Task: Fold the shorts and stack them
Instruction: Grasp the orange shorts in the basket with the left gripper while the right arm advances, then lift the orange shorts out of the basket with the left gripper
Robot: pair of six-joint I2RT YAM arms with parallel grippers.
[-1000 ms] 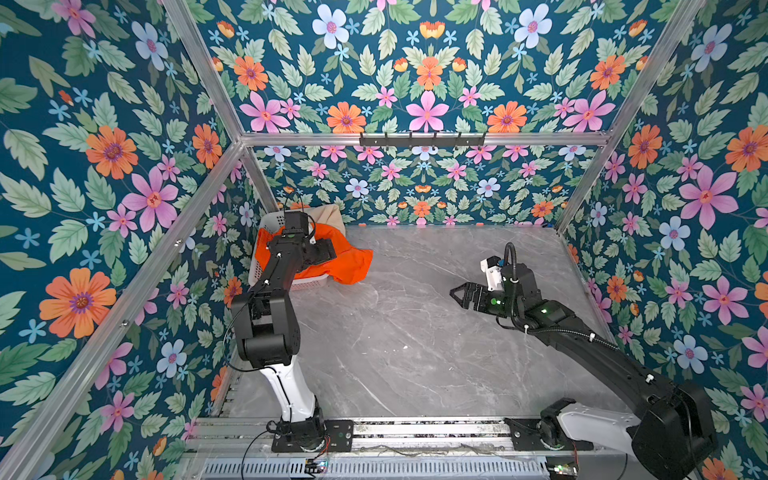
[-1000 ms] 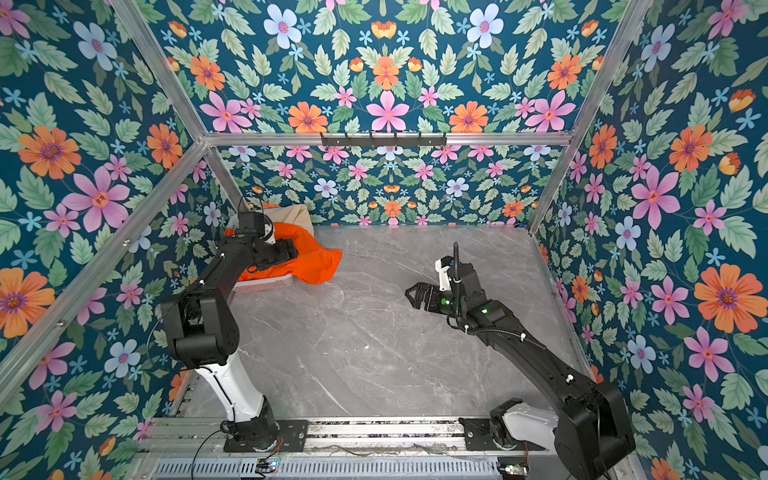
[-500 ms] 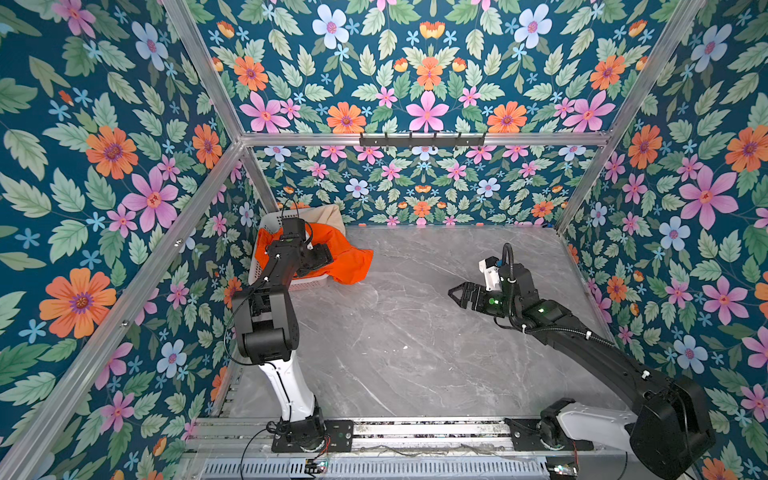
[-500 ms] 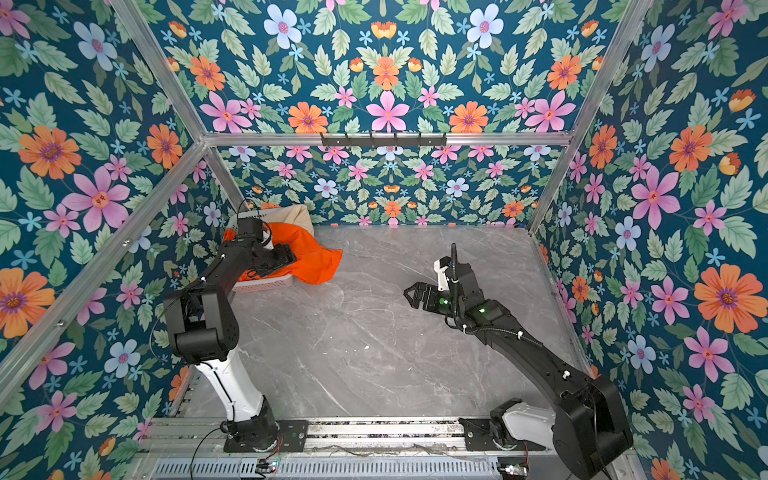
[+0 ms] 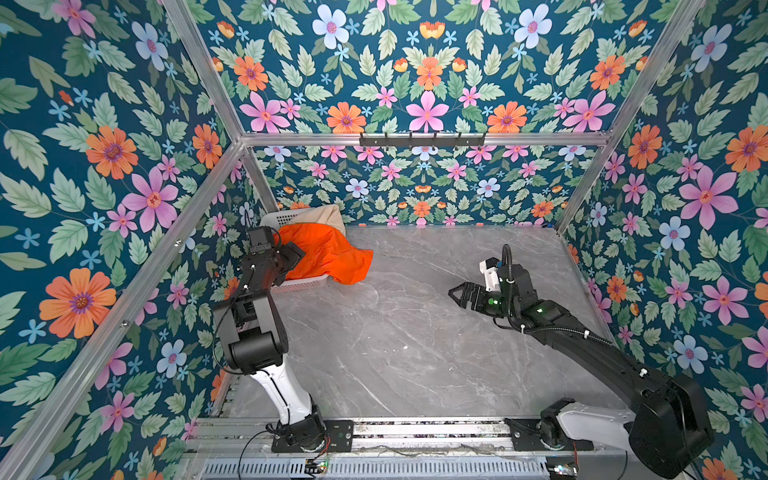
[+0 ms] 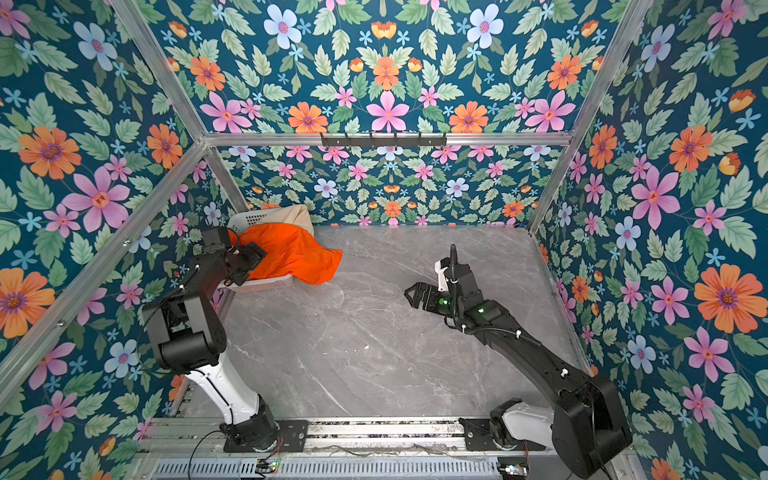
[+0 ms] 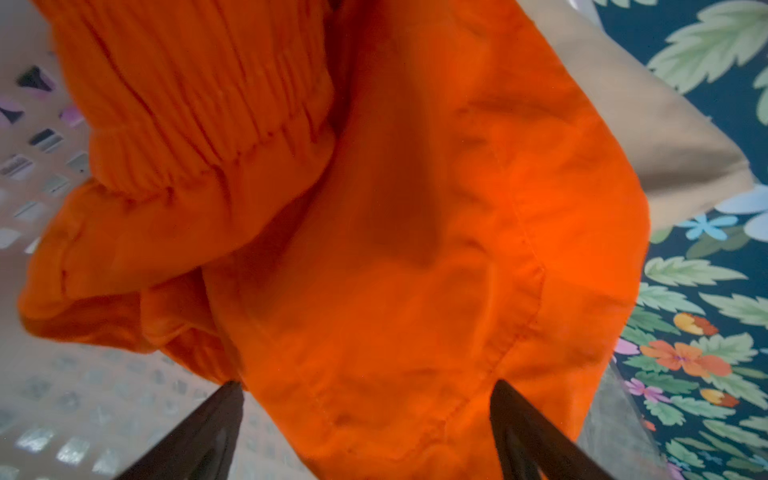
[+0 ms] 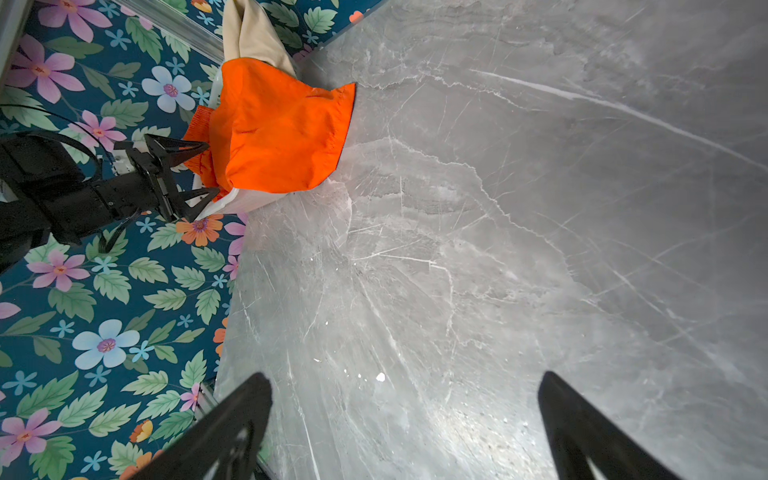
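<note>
Bright orange shorts (image 5: 328,253) (image 6: 291,253) hang over the right side of a white perforated basket (image 5: 307,284) (image 6: 266,284) in the far left corner, one leg trailing onto the table. Beige shorts (image 5: 328,214) (image 6: 291,216) lie behind them in the basket. My left gripper (image 5: 293,257) (image 6: 253,257) is open at the left edge of the orange shorts. In the left wrist view orange fabric (image 7: 415,249) fills the space between the wide-apart jaws (image 7: 365,386). My right gripper (image 5: 457,297) (image 6: 411,296) (image 8: 404,376) hovers open and empty over the right of the table.
The grey marble table (image 5: 395,353) is walled by floral panels on the left, back and right. The basket sits tight against the left wall. In the right wrist view the left gripper (image 8: 211,168) is beside the orange shorts (image 8: 274,137), with the beige shorts (image 8: 253,33) behind.
My left gripper has moved left toward the left wall and its jaws have spread wider. The right arm has barely moved.
</note>
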